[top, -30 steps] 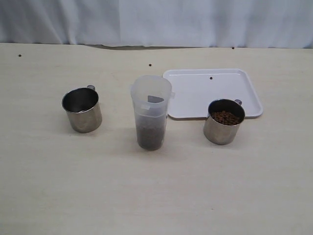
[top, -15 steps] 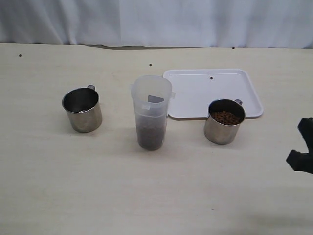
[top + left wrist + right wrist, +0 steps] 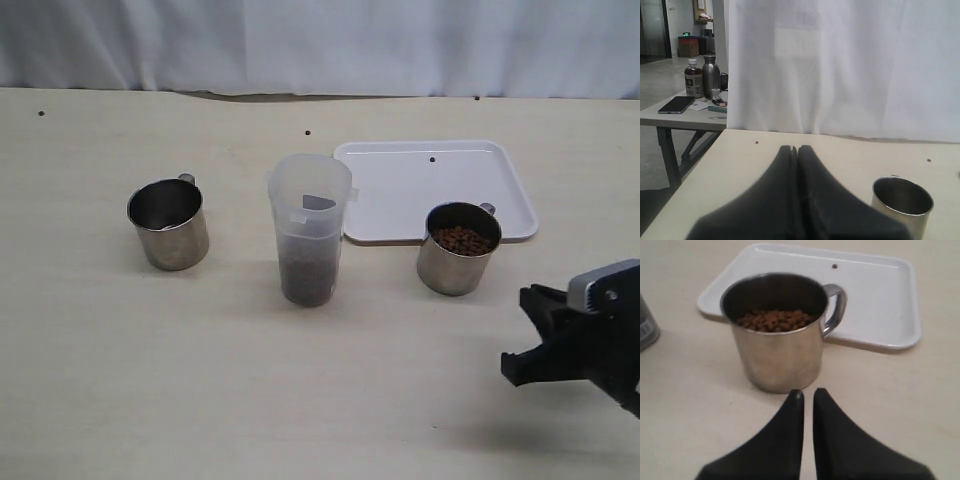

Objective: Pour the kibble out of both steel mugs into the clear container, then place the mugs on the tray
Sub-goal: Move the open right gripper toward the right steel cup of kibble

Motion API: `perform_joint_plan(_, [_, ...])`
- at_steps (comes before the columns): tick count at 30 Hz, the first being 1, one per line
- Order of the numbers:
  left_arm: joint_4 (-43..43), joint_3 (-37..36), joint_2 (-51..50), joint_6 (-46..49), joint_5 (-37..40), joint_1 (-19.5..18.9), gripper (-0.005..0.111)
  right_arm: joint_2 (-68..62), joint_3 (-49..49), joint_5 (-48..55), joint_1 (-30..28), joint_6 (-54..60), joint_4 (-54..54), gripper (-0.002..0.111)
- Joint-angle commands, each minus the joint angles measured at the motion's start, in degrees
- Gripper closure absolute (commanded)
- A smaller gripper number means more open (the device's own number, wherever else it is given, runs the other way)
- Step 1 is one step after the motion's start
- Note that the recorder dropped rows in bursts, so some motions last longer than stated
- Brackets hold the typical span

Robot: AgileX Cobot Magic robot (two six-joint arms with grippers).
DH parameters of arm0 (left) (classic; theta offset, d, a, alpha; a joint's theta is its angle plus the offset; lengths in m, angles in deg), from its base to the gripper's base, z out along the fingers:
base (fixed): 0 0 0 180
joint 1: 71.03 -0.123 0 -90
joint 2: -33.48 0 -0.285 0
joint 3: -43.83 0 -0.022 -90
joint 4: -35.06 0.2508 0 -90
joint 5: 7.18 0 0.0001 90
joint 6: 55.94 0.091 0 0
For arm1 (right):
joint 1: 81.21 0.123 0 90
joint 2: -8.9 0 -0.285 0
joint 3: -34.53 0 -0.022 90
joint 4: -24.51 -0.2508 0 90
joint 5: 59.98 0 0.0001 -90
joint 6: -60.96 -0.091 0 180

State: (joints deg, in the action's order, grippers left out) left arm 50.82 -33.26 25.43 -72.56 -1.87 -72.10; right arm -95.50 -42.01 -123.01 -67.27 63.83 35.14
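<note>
Kibble (image 3: 775, 319): heaped in right steel mug (image 3: 780, 357); dark layer low in clear container (image 3: 309, 225) too.
Right gripper (image 3: 808, 395): fingers pressed together, empty, just short of that mug, not touching.
Left gripper (image 3: 795, 148): pinched closed, nothing held, apart from empty left steel mug (image 3: 168, 225).
Tray (image 3: 400, 190): behind the full mug, one stray pellet (image 3: 432, 159) on it.
Surface: pale table (image 3: 200, 400).
Room: white curtain (image 3: 320, 45) behind; side table (image 3: 670, 117) with phone (image 3: 676, 104) and bottles (image 3: 694, 77).

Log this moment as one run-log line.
left mug: empty | right mug: kibble inside, off tray | clear container: partly filled | right fingers: shut, short of right mug | left fingers: shut, empty
</note>
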Motion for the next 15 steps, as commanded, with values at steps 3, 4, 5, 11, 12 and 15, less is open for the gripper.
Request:
perform_joint_plan(3, [0.02, -0.13, 0.26, -0.19, -0.46, 0.43, 0.107, -12.47, 5.85, -6.93, 0.24, -0.14, 11.06, 0.103])
perform_joint_plan(4, [0.02, -0.13, 0.26, -0.19, -0.46, 0.43, 0.107, -13.53, 5.97, -6.93, 0.24, -0.70, 10.79, 0.103])
perform_joint_plan(5, [0.02, -0.13, 0.26, -0.19, -0.46, 0.43, 0.107, -14.29, 5.97, -6.93, 0.24, -0.69, 9.63, 0.103])
perform_joint_plan(11, [0.02, -0.13, 0.26, -0.19, -0.46, 0.43, 0.107, -14.55, 5.69, -6.93, 0.24, -2.38, 4.89, 0.103])
perform_joint_plan(12, [0.02, -0.13, 0.26, -0.19, -0.46, 0.43, 0.107, -14.55, 5.82, -6.88, 0.24, -2.87, 4.89, 0.103])
perform_joint_plan(15, [0.00, -0.13, 0.26, -0.19, -0.23, 0.43, 0.107, -14.55, 7.35, -4.54, 0.24, -3.45, 9.36, 0.103])
